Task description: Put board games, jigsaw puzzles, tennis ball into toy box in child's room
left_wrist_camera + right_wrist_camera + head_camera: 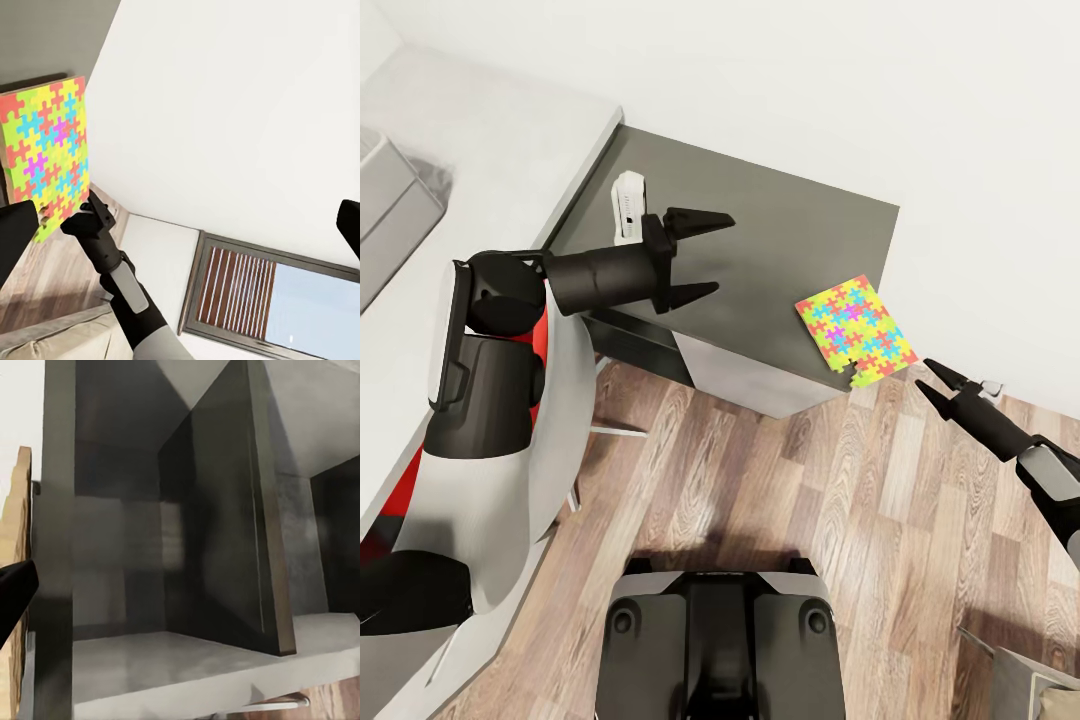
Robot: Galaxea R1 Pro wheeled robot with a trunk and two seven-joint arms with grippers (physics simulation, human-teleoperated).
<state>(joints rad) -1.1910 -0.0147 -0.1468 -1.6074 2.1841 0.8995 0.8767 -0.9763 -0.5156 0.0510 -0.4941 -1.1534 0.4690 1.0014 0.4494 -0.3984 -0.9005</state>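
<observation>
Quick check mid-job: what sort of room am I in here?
Probably a bedroom or study in a home. There's a wood-plank floor, plain white walls, and a desk with a pale top joined to a lower dark-grey section, where a jigsaw puzzle overhangs the edge.

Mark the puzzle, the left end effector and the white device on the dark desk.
puzzle (pixel 857 331), head view, middle of the mat
left end effector (pixel 710 257), head view, gap between fingertips
white device (pixel 626 206), head view, its body
</observation>
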